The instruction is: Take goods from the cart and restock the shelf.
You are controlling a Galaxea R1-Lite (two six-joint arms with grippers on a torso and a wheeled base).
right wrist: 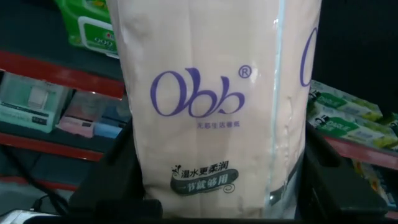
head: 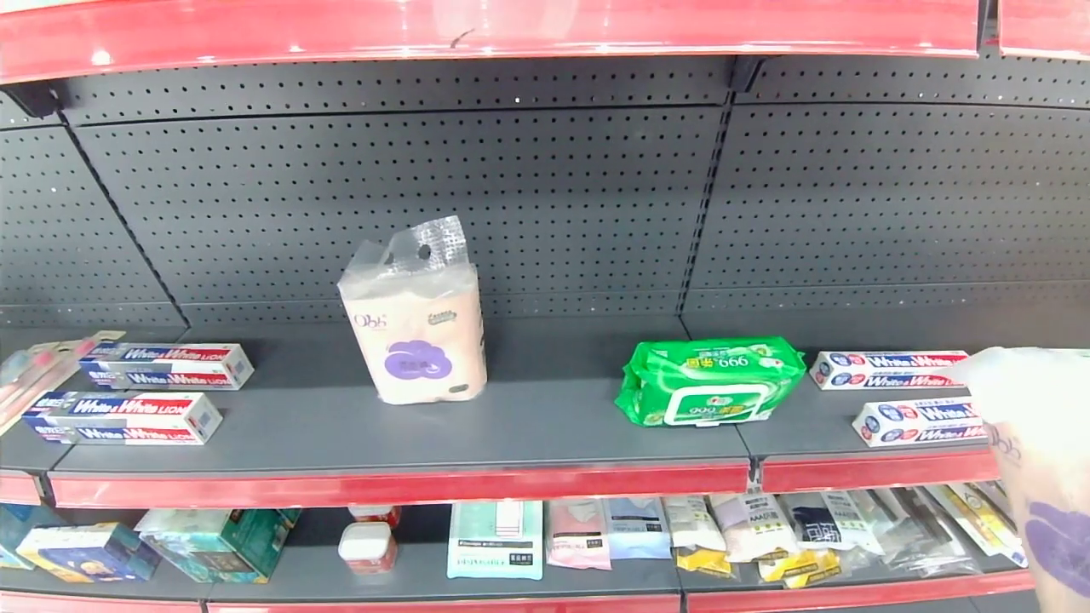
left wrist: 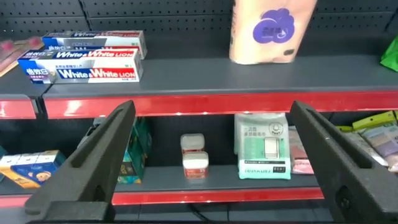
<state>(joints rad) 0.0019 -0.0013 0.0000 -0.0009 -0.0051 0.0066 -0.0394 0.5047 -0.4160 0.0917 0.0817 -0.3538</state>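
Note:
A beige pack of toilet rolls (head: 417, 336) stands upright on the grey shelf (head: 545, 417), left of centre. A second, like pack (head: 1043, 460) shows at the right edge of the head view; in the right wrist view this pack (right wrist: 214, 106) sits between the dark fingers (right wrist: 106, 177) of my right gripper, which is shut on it. My left gripper (left wrist: 214, 162) hangs open in front of the lower shelf, its two black fingers (left wrist: 93, 155) wide apart with nothing between them. The standing pack (left wrist: 268, 31) shows above it.
Toothpaste boxes (head: 153, 392) lie at the shelf's left, more toothpaste boxes (head: 903, 396) at its right, beside a green wet-wipes pack (head: 711, 381). The lower shelf holds boxes, small jars (head: 368, 545) and flat packets (head: 496, 538). A red shelf edge (head: 400, 485) runs across the front.

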